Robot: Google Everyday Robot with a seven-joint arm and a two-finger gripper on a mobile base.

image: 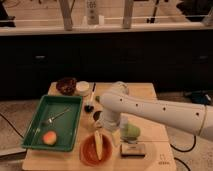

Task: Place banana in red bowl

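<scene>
The gripper [106, 131] hung just above the far rim of the red bowl [89, 151]. Whether it was open or closed could not be told. Just below it, the banana [99, 144] lay in the bowl, one end propped on the rim. A careless withdrawal could have caught that end and tipped the banana out, or knocked the green fruit [132, 131] close beside the arm.

It looks like a lab or office test space: a small wooden table [150, 92] on speckled floor [20, 107], dark cabinets [125, 55] behind, the gripper [107, 131] hanging low over the table.
</scene>
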